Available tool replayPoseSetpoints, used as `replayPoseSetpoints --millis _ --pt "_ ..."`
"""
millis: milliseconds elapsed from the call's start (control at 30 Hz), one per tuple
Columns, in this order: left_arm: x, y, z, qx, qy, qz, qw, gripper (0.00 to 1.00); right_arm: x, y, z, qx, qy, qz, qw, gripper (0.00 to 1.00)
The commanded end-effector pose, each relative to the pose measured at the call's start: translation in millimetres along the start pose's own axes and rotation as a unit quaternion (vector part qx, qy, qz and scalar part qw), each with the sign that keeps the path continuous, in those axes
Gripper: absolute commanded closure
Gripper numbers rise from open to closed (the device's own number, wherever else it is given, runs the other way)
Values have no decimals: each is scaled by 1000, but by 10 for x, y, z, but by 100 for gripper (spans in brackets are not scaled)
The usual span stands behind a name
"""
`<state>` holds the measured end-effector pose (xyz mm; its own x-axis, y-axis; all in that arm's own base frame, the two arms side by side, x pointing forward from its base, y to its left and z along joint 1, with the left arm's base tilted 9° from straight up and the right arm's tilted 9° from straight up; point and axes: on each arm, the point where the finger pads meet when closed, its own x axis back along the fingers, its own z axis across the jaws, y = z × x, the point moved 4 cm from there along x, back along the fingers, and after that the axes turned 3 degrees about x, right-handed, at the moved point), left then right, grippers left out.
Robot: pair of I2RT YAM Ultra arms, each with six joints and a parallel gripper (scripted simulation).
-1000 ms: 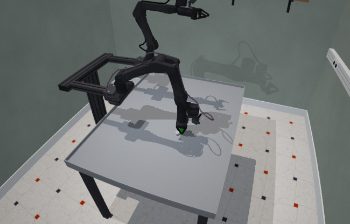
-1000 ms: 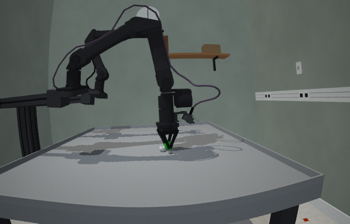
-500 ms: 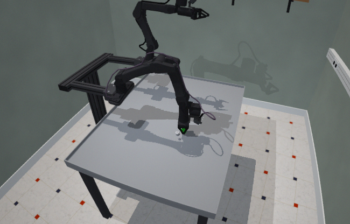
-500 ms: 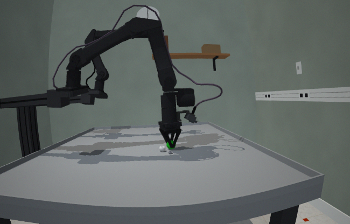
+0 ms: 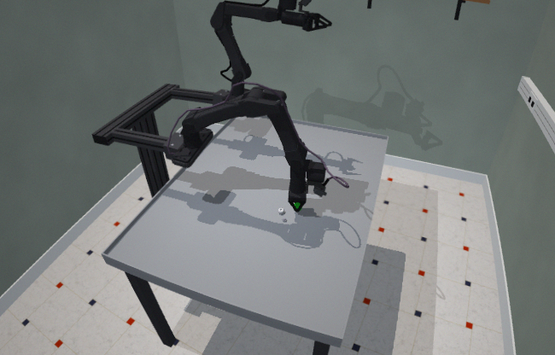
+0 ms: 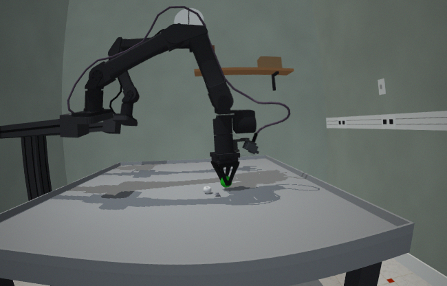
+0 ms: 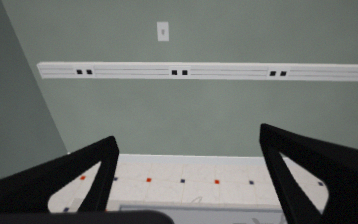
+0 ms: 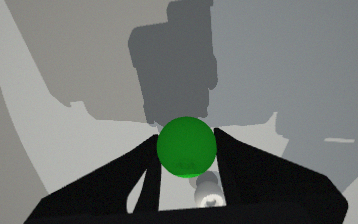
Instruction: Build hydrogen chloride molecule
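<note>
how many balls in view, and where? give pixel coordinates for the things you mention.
2. The green ball (image 5: pixel 297 205) (image 6: pixel 223 183) (image 8: pixel 186 146) is between the right gripper's (image 5: pixel 297 208) (image 6: pixel 226 183) (image 8: pixel 186 134) fingers; the white ball (image 5: pixel 281 211) (image 6: pixel 207 189) (image 8: pixel 207 192) is on the table (image 5: pixel 227 259) (image 6: pixel 183 234), beside the grey peg (image 5: pixel 284 219) (image 6: pixel 217 194). Neither is fully hidden.

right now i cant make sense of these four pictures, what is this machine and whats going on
Two jointed black robot arms are mounted beside a grey table. One picture looks down from above, one across the table from its edge, and two come from cameras on the arms' wrists.

The right gripper is closed on a green chlorine ball. Near it on the table lie a white hydrogen ball and a small grey peg.

The left gripper is open, its wrist camera facing a green wall.
</note>
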<state>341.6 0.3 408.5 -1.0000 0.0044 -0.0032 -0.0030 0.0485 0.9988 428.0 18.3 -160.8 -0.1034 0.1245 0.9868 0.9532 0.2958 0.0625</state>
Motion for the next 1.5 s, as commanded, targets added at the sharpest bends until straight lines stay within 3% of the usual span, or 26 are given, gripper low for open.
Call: replayPoseSetpoints --millis 0,400,667,767,967,1267,1467 --pt "85 59 -31 -4 -9 -4 1000 0 84 142 40 3 -2 -6 1000 100" --pt "85 59 -31 -4 -9 -4 1000 0 205 222 17 1 -7 -30 1000 100" --pt "85 59 -31 -4 -9 -4 1000 0 168 132 40 3 -4 -16 1000 100" --pt "85 59 -31 -4 -9 -4 1000 0 196 216 -96 -13 -11 -32 999 100" --pt "85 59 -31 -4 -9 -4 1000 0 131 33 -205 -36 0 -18 999 100" --pt "85 59 -31 -4 -9 -4 1000 0 182 64 -374 -58 -1 -28 998 100" --pt "85 59 -31 -4 -9 -4 1000 0 143 -75 -478 -77 0 -17 997 100"
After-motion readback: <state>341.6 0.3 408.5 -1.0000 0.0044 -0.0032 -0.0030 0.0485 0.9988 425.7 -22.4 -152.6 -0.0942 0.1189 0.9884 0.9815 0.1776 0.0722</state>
